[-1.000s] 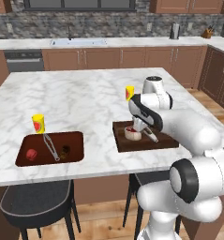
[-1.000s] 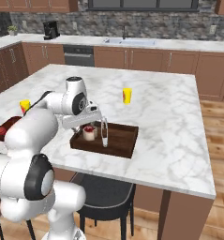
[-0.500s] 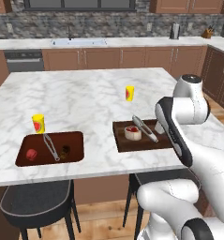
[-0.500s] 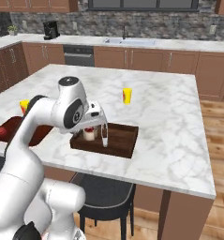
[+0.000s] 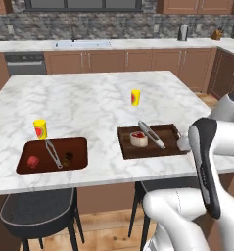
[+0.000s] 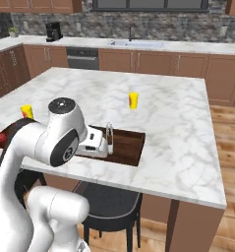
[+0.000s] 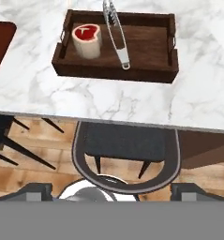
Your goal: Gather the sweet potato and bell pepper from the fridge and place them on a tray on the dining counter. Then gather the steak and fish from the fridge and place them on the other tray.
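The robot's arm hides the near right corner of the right tray (image 5: 170, 131), and the small dark item (image 5: 67, 157) in the left tray (image 5: 25, 149) is too small to identify.

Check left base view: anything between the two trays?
Nothing. Bare marble counter separates the left tray from the steak tray.

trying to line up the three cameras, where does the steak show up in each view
Left base view: the steak sits at the left end of the right-hand tray, beside the tongs.
Right base view: the white arm covers that end of the tray, so I cannot pick the steak out.
Hand view: upper left, in the tray's left end.
Shared landmark: the metal tongs lying across this tray.
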You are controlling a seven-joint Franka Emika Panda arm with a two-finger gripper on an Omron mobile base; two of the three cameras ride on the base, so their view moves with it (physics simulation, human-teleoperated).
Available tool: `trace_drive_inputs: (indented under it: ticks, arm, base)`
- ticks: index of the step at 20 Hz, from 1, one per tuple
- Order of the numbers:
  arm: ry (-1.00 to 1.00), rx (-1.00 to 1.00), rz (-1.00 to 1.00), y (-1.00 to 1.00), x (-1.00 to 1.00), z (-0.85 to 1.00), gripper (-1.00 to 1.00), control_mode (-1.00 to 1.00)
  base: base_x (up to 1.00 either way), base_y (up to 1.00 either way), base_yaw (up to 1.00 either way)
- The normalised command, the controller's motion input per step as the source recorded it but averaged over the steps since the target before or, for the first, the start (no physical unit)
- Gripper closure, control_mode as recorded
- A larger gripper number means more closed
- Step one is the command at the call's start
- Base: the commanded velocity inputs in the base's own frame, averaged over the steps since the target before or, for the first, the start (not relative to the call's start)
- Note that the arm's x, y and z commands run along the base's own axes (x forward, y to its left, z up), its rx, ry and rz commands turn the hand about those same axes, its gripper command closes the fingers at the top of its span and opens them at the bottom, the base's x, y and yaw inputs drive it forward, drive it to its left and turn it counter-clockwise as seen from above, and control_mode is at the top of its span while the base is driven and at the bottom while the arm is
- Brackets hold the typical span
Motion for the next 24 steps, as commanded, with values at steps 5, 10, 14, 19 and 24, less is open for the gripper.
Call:
trace_drive_inputs:
  ticks: [5,10,14,19,24]
  arm:
    - [-0.1,0.02,-0.4,0.31,-0.64,-0.03,-1.0,-1.0]
    - [-0.01,0.0,-0.26,0.46,-0.13,-0.06,-1.0,-1.0]
    - [0.0,-0.01,0.0,0.08,0.0,0.0,-1.0,-1.0]
    - [0.0,0.0,0.0,0.0,0.0,0.0,-1.0,1.0]
    - [0.0,0.0,0.0,0.0,0.0,0.0,-1.0,1.0]
  base:
    - [0.0,0.0,0.0]
    - [0.0,0.0,0.0]
    - [0.0,0.0,0.0]
    - [-0.52,-0.41,-0.21]
    - [-0.29,-0.48,-0.51]
